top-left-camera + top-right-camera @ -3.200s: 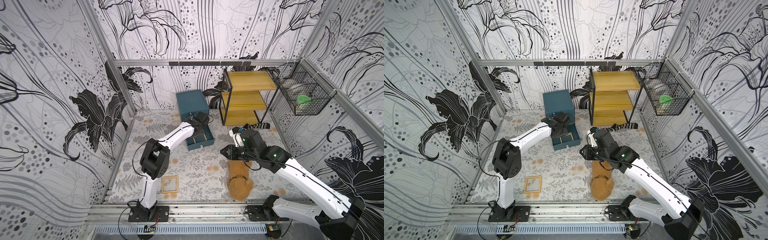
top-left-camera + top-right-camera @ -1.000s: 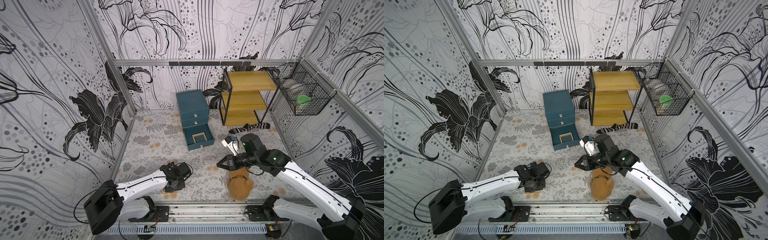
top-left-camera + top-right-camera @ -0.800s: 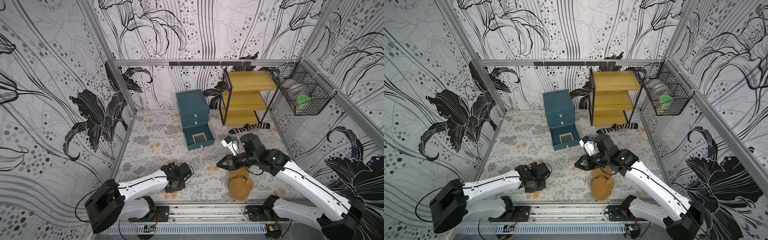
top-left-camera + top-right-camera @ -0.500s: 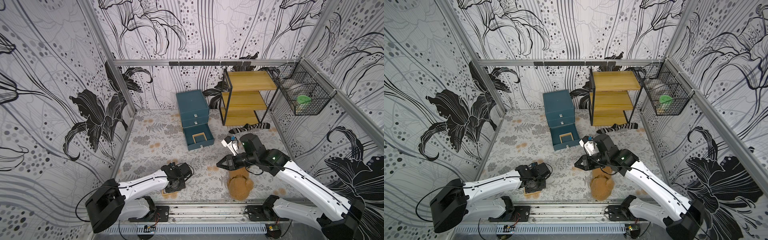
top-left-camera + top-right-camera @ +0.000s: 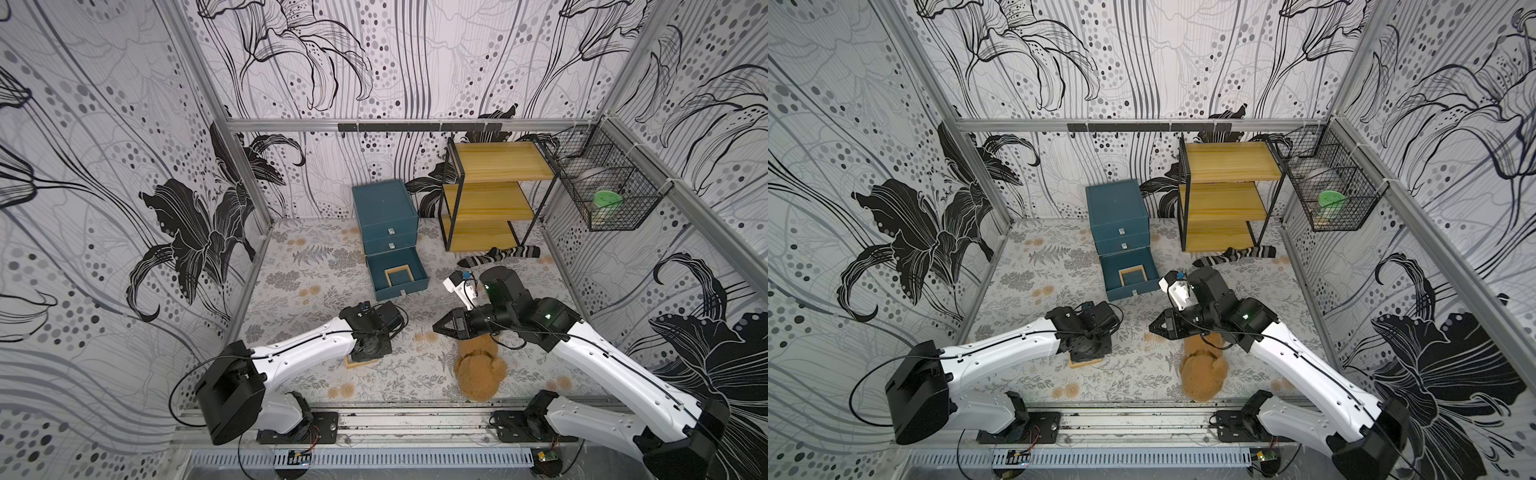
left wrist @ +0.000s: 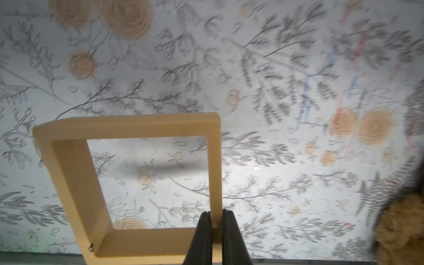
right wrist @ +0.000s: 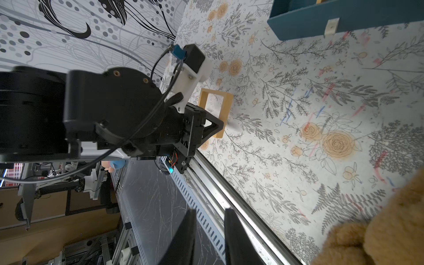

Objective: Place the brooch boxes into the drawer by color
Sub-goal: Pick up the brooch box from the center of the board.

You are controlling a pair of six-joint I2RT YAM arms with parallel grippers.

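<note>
Front edge: left pincer (image 6: 215, 216) clamped on one side of a yellow-tan brooch box (image 6: 75, 183), low over the floral surface (image 5: 299, 291).
Beside it: brown teddy bear (image 5: 478, 370) lying on the surface.
Over the bear: right pincer (image 7: 210, 213), jaws apart, gripping nothing.
Middle: bottom drawer (image 5: 403, 289) pulled out, second yellow-tan box (image 5: 399, 270) lying inside.
Back: teal chest (image 5: 384, 203), upper two drawers shut, beside the yellow shelf rack (image 5: 498, 162).
</note>
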